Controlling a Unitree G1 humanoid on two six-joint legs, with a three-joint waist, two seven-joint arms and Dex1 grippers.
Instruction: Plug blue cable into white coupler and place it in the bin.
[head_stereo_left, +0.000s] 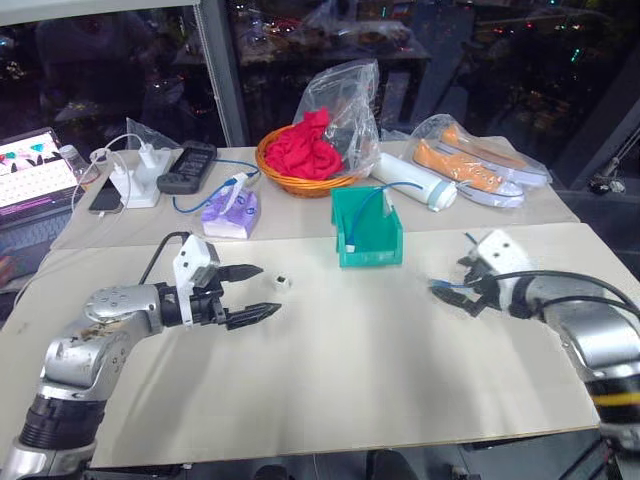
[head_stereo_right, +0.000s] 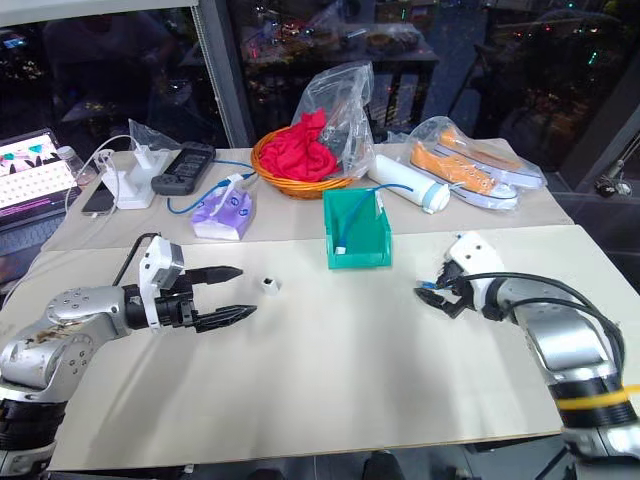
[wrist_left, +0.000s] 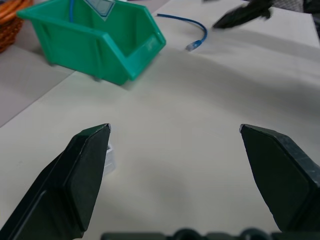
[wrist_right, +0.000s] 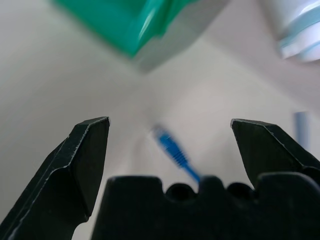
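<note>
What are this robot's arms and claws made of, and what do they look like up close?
Both arms are rounded silver-grey metal shells, the left one scuffed. Each ends in a white boxy wrist block and a claw: the left claw and the right claw each have two black, pointed, wedge-shaped fingers. Black cables loop along both forearms, and the right arm carries a yellow band near its base.

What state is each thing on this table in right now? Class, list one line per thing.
left gripper: open, empty, beside the white coupler.
right gripper: open, over the blue cable's plug.
white coupler: loose on the table, unplugged.
blue cable: lying on the table, unplugged.
bin: upright, holds neither yet.
laptop: screen on.
</note>
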